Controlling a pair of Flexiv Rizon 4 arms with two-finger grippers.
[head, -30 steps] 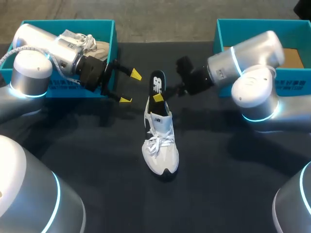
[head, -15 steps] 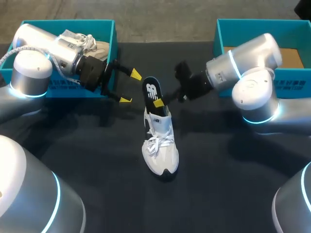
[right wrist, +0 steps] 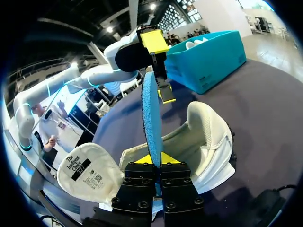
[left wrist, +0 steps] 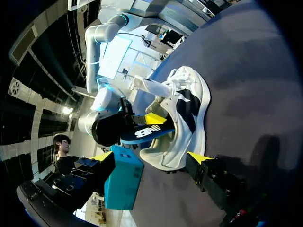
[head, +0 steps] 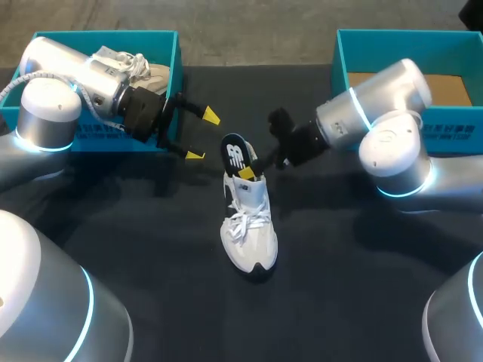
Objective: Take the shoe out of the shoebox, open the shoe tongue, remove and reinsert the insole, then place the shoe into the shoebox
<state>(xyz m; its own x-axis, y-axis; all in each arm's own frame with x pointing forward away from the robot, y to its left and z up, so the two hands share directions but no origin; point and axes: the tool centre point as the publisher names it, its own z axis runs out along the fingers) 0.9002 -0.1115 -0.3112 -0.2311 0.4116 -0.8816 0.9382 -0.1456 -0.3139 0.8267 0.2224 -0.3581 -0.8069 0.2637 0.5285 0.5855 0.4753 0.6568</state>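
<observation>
A white shoe [head: 250, 226] lies on the dark table, toe toward me, its tongue [right wrist: 90, 175] folded out. My right gripper [head: 247, 172] is shut on a thin insole [head: 236, 154], black with a white logo on top and blue underneath [right wrist: 151, 113]. The insole stands on edge with its lower end inside the shoe's heel opening [right wrist: 208, 137]. My left gripper [head: 202, 136] hangs open just left of the shoe's heel, empty. From the left wrist the shoe [left wrist: 184, 118] and insole [left wrist: 147, 133] lie ahead of its spread fingers [left wrist: 199, 158].
A teal shoebox [head: 172, 53] at the back left holds another white shoe [head: 139, 68]. A second teal shoebox [head: 343, 45] stands at the back right behind my right arm. Bare dark cloth lies in front of the shoe.
My right gripper has closed tight on the insole and carried it left and down, from above the heel into the shoe's opening. The left arm has not moved.
</observation>
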